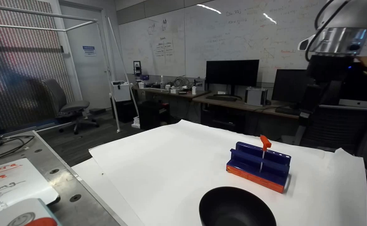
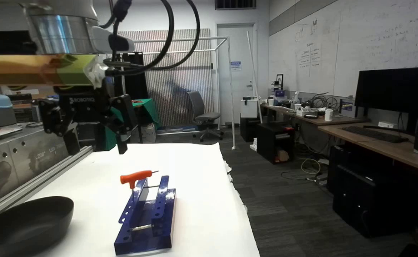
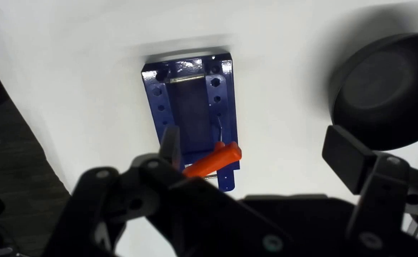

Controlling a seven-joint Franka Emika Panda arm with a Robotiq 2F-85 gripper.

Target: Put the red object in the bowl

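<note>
A spread gripper is hovering while a blue rack is propping the red-handled tool upright, apparently slotted in.

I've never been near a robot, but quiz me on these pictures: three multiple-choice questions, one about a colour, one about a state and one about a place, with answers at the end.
1. What colour is the bowl?
A) White
B) Black
C) Yellow

2. How does the gripper stand?
A) Open
B) Shut
C) Clamped on the bowl

3. Where is the red-handled tool?
A) In the bowl
B) In the gripper
C) In the blue rack

Answers:
1. B: an exterior view shows it plainly black.
2. A: in the wrist view its jaws stand wide apart.
3. C: both exterior views show it standing there, red end up.
</note>
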